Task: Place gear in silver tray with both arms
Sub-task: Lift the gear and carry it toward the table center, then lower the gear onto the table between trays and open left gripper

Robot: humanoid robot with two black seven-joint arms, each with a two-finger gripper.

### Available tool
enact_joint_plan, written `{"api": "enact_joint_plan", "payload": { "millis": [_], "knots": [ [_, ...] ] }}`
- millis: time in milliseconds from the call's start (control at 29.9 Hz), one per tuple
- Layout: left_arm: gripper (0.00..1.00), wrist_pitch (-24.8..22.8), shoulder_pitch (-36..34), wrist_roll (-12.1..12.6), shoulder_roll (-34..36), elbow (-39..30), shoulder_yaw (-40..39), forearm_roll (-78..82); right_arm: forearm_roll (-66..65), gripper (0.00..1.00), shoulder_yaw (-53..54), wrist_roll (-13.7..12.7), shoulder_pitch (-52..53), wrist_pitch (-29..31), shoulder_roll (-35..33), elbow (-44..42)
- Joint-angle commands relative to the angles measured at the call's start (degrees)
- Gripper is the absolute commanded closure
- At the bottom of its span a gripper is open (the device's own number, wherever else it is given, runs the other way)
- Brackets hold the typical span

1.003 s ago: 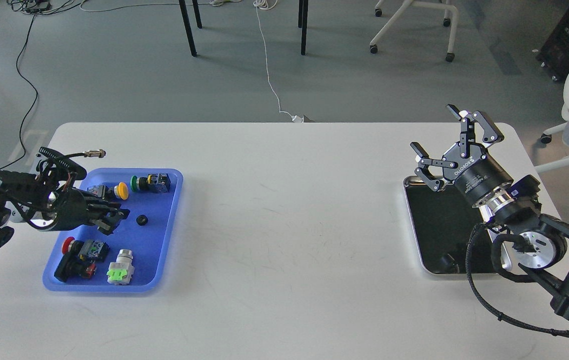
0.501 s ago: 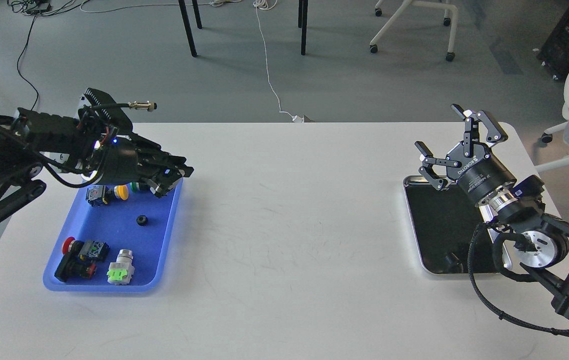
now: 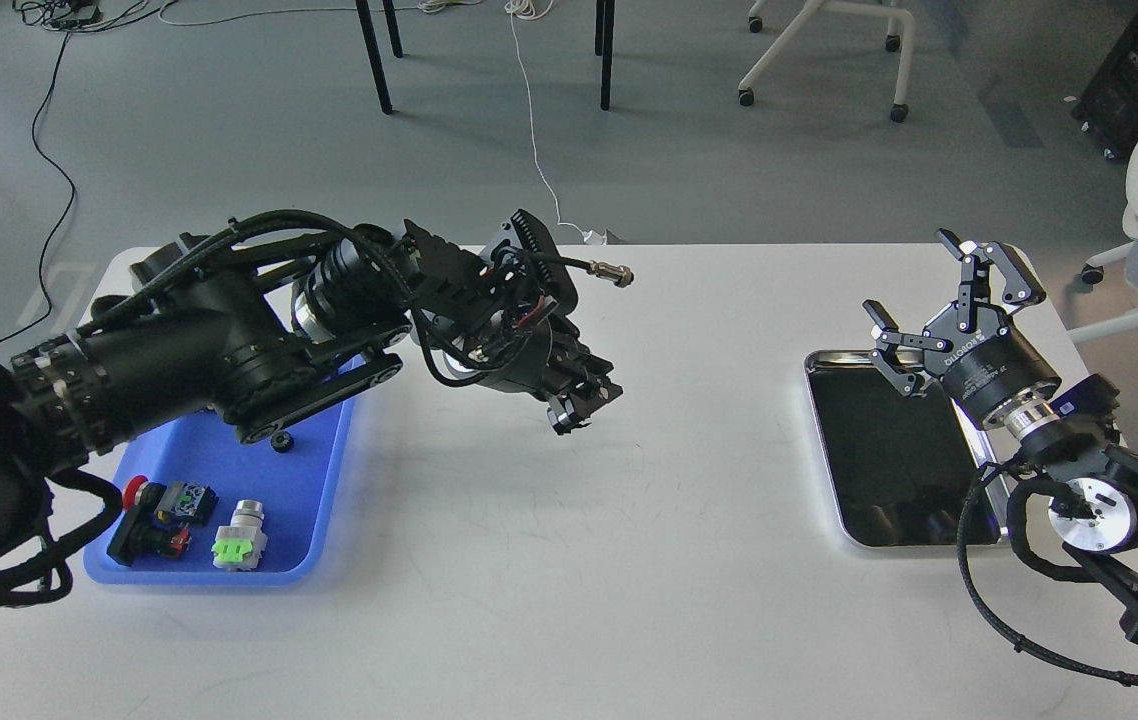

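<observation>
The silver tray lies at the right of the white table, its dark bottom bare. My right gripper hangs open over the tray's far edge, fingers spread wide and empty. My left arm reaches from the left across to the table's middle. My left gripper hovers above the bare tabletop with its fingers together; I cannot see anything between them. A small black gear-like part lies in the blue tray, half under my left arm.
The blue tray at the left holds a red push button and a green and white switch; my left arm hides its far half. Chairs and table legs stand on the floor beyond the table.
My left arm has swung up out of the blue tray and far to the right, to the table's middle. My right gripper has drifted a little right and toward me, still open.
</observation>
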Motion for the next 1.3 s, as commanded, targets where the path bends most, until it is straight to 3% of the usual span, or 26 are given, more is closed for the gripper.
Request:
{"api": "enact_joint_plan", "payload": {
  "millis": [0,267,836,936,1103,1270],
  "knots": [
    [0.79,0.0,0.1,0.0,-4.8,3.9,4.6,0.0,0.0,0.01,0.0,0.0,-0.4,0.0,-0.4,-0.3],
    [0.79,0.0,0.8,0.0,-9.5,5.1,7.7,0.0,0.0,0.01,0.0,0.0,-0.4,0.0,-0.4,-0.9],
    [0.74,0.0,2.3,0.0,-9.6,6.7,8.8,0.0,-0.1,0.01,-0.1,0.0,-0.5,0.0,-0.4,-0.9],
    [0.69,0.0,2.4,0.0,-9.6,6.8,9.3,-0.1,0.0,0.01,-0.1,0.0,-0.5,0.0,-0.4,-0.9],
    [0.50,0.0,2.5,0.0,-9.6,6.8,9.9,-0.1,-0.1,0.01,-0.2,0.0,-0.5,0.0,-0.4,-0.9],
    [0.19,0.0,2.5,0.0,-9.6,6.5,8.9,-1.1,-0.1,0.01,-0.3,0.0,-0.4,0.0,-0.3,-0.8]
  ]
}}
